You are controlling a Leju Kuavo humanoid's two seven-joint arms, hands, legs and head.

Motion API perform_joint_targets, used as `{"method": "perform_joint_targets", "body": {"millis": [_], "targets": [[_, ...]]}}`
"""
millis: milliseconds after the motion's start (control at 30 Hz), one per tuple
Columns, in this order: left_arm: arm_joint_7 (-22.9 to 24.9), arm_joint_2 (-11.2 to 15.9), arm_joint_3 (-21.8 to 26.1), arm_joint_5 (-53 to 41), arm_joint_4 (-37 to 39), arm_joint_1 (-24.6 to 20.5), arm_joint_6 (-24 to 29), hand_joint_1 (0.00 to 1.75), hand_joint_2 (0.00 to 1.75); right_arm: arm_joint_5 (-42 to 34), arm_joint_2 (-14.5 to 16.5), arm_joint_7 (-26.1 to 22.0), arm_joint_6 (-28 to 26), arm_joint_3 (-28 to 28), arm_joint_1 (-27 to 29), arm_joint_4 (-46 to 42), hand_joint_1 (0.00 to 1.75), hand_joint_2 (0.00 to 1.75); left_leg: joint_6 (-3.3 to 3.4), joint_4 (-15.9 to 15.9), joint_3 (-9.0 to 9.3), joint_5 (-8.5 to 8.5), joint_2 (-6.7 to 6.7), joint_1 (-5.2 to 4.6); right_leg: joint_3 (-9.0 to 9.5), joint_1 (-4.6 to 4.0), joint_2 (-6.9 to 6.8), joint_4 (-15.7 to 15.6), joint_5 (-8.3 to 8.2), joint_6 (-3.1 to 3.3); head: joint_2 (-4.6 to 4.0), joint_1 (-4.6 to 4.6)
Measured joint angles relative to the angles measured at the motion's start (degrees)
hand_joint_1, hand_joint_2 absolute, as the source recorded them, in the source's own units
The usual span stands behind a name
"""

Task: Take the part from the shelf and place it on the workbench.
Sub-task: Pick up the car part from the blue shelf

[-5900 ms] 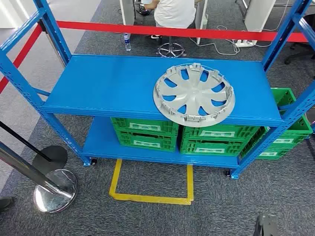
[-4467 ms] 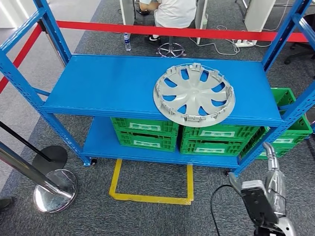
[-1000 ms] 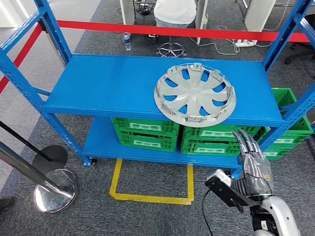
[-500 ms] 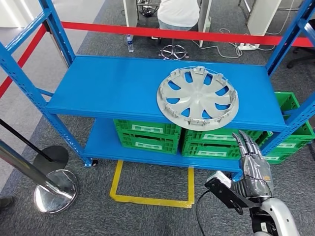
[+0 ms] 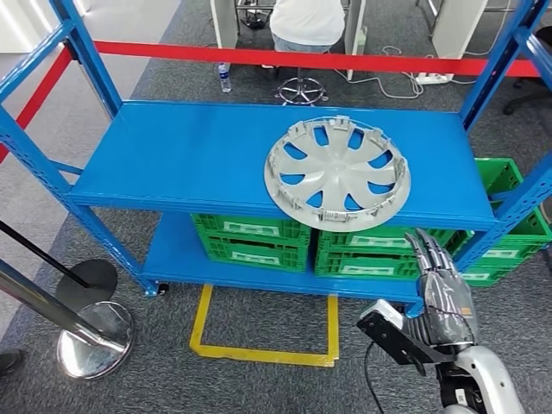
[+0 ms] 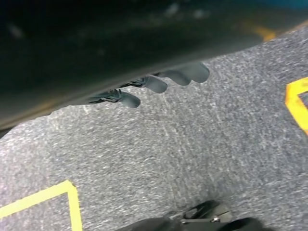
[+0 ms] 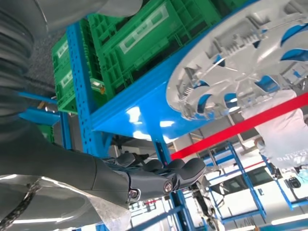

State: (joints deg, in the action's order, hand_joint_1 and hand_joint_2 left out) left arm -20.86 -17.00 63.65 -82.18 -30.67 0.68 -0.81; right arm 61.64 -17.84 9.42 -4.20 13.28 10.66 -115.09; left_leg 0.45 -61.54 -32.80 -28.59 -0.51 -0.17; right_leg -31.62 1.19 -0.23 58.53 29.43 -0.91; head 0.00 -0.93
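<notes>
A silver wheel cover (image 5: 336,172) lies flat on the upper board of the blue shelf (image 5: 182,151), right of its middle, its near edge hanging slightly over the front lip. My right hand (image 5: 440,289) is raised in front of the shelf, below and to the right of the cover, fingers straight and apart, holding nothing. In the right wrist view the wheel cover (image 7: 247,57) lies ahead of the right hand (image 7: 160,175). My left hand (image 6: 156,84) hangs over the grey carpet, fingers extended and empty.
Green crates (image 5: 250,240) stand on the middle and right of the lower shelf board, and another green crate (image 5: 514,220) stands at the right. Yellow floor tape (image 5: 264,332) marks a square before the shelf. Barrier posts (image 5: 94,332) stand at the left. A seated person (image 5: 306,19) is behind the red barrier tape (image 5: 312,59).
My right hand rose into view from below and now hovers before the shelf's front edge. The camera has shifted slightly over the last second. The wheel cover has not moved.
</notes>
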Motion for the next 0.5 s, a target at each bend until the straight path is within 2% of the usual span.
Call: {"method": "perform_joint_targets", "body": {"millis": [33,133,167,233,300,333,367,400,467,500], "targets": [[-0.01,0.00,0.00,0.00,0.00,-0.05,0.00,0.00,0.00,0.00,0.00,0.01,0.00,0.01,-0.02,-0.01,0.00,1.75,0.19,1.97,0.67,0.44,0.02,-0.10,-0.10,-0.09,0.00,0.00,0.01,-0.25,0.00,0.04],[-0.01,-0.09,0.01,0.00,0.00,0.03,0.00,0.00,0.00,-0.01,0.00,0.01,-0.01,0.03,-0.03,-0.02,0.00,1.75,0.63,3.39,0.90,0.29,0.03,-0.07,-0.48,-0.07,-0.05,-0.24,-0.14,-1.18,0.00,0.08],[-0.02,-0.13,0.03,0.00,0.00,0.10,0.00,0.00,0.00,-0.01,0.00,0.00,-0.01,0.03,-0.06,-0.03,0.00,1.75,0.91,3.72,1.04,0.48,0.04,0.03,-0.73,-0.04,-0.03,0.19,0.30,-1.43,0.00,0.12],[-0.05,-0.20,0.05,0.00,0.00,0.07,0.00,0.00,0.00,-0.01,0.00,0.01,-0.02,0.01,-0.15,-0.04,0.00,1.75,1.37,4.23,1.26,0.77,0.07,0.18,-2.84,-0.02,0.08,4.50,2.91,-1.80,0.00,0.32],[-0.05,-0.19,0.06,0.00,0.00,0.00,0.00,0.00,0.00,-0.01,0.00,0.01,-0.02,0.02,-0.12,-0.03,0.00,1.75,1.60,4.25,1.21,0.77,0.08,-0.02,-6.55,-0.05,0.11,12.29,6.26,-2.06,0.00,0.48],[-0.05,-0.19,0.07,0.00,0.00,0.01,0.00,0.00,0.00,-0.01,0.00,0.02,-0.01,0.03,-0.05,-0.02,0.00,1.75,1.67,4.24,1.23,0.74,0.08,-0.15,-7.96,-0.05,0.11,15.05,6.90,-2.12,0.00,0.50],[-0.05,-0.18,0.07,0.00,0.00,0.02,0.00,0.00,0.00,-0.01,0.00,0.01,-0.01,0.03,0.01,-0.02,0.00,1.75,1.73,4.23,1.30,0.71,0.06,-0.27,-8.45,-0.06,0.11,15.80,6.44,-2.11,0.00,0.51],[-0.05,-0.19,0.08,0.00,0.00,0.03,0.00,0.00,0.00,-0.01,0.00,0.02,0.00,0.03,0.04,-0.02,0.00,1.75,1.76,4.22,1.43,0.66,0.03,-0.37,-7.71,-0.06,0.11,14.11,4.86,-2.00,0.00,0.50],[-0.05,-0.20,0.08,0.00,0.00,0.02,0.00,0.00,0.00,-0.01,0.00,0.00,0.00,0.03,-0.01,-0.02,0.00,1.75,1.72,4.20,1.76,0.47,-0.05,-0.54,-3.90,-0.14,0.14,6.26,0.85,-1.58,0.00,0.51],[-0.05,-0.20,0.08,0.00,0.00,0.00,0.00,0.00,0.00,-0.01,0.00,0.00,-0.01,0.04,-0.06,-0.03,0.00,1.75,1.61,4.10,1.79,0.35,-0.09,-0.67,-2.03,-0.22,0.15,2.60,-0.31,-1.35,0.00,0.51]]}}
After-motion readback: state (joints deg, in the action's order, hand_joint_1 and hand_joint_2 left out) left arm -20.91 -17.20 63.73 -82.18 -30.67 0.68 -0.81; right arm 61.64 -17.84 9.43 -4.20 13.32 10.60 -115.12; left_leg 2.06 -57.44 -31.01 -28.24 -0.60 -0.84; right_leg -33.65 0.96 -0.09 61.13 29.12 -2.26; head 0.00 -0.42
